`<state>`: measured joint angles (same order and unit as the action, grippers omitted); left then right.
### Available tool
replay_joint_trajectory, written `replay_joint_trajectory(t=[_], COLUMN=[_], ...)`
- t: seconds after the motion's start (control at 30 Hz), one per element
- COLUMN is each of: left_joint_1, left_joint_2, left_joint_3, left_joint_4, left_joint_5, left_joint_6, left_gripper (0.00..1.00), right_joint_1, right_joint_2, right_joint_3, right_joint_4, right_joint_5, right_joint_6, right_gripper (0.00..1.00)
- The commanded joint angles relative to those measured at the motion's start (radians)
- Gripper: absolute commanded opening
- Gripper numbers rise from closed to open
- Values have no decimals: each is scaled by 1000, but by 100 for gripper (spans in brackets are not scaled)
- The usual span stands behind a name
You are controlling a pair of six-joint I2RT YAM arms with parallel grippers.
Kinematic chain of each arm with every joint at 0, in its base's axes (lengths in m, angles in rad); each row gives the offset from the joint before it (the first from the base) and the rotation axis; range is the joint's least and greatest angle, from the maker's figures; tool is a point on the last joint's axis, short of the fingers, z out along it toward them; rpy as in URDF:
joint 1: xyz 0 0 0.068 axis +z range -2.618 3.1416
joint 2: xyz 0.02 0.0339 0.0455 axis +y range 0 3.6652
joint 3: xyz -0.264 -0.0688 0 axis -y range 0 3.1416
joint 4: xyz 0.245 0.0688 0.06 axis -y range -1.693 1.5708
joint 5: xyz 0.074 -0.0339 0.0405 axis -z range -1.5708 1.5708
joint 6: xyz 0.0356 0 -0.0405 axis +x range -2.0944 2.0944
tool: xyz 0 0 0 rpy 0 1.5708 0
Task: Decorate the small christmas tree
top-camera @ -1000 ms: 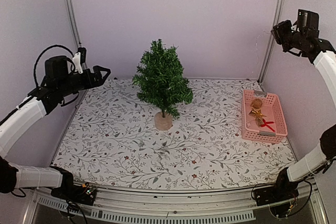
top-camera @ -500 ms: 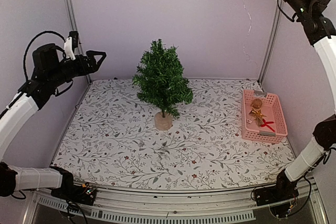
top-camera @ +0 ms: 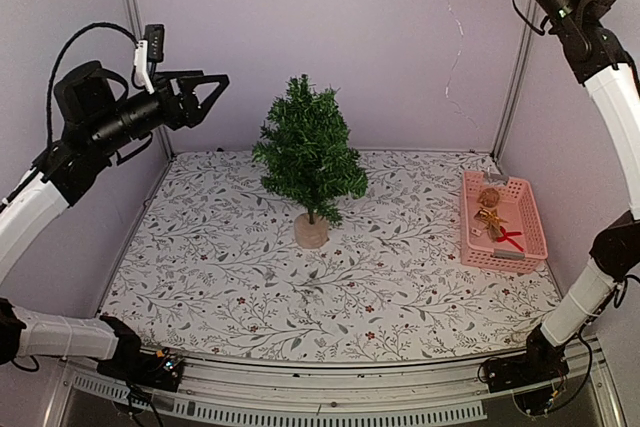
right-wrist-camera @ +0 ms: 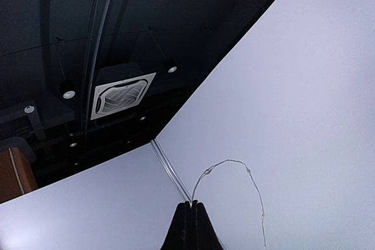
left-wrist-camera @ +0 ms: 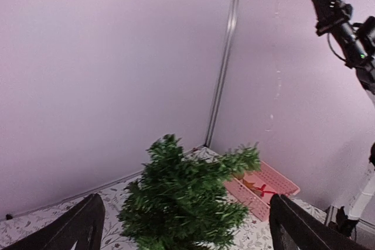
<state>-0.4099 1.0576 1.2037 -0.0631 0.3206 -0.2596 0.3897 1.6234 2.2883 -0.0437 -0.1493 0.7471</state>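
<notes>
The right gripper [right-wrist-camera: 191, 226] is seen pinched shut on a thin wire strand [right-wrist-camera: 228, 161], now hoisted high at the right. The left gripper [top-camera: 212, 97], spread wide and empty, has been swung toward the small christmas tree [top-camera: 308, 152]. The tree stands bare, well apart from both, so draping is judged imminent.

You will find the small christmas tree [top-camera: 308, 152] standing centre-rear on the table [top-camera: 220, 267], the tray [top-camera: 468, 219] of ornaments [top-camera: 490, 213] well to its right, and a wire [right-wrist-camera: 234, 161] hanging from the right gripper [right-wrist-camera: 191, 206] overhead.
</notes>
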Motion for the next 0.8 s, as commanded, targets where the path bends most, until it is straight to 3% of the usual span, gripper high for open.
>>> replay_joint_trajectory(t=[0.0, 0.17, 0.33, 0.53, 0.77], left_joint_1=[-185, -436, -584, -706, -757], left_joint_2=[68, 261, 496, 785, 1053], left_joint_3=[34, 130, 248, 433, 658], left_joint_4=[148, 226, 362, 442, 473], left_joint_5=[3, -136, -168, -233, -318], left_joint_6=[99, 195, 185, 206, 152], left_gripper=[99, 93, 89, 89, 88], right_joint_1=[35, 71, 106, 108, 108], right_joint_2=[-23, -71, -145, -204, -239], right_joint_3=[-55, -125, -210, -233, -238], right_joint_4=[23, 13, -13, -41, -62], right_joint_5=[-24, -19, 14, 2, -45], right_joint_6=[-37, -41, -54, -55, -64], right_gripper=[0, 0, 0, 0, 0])
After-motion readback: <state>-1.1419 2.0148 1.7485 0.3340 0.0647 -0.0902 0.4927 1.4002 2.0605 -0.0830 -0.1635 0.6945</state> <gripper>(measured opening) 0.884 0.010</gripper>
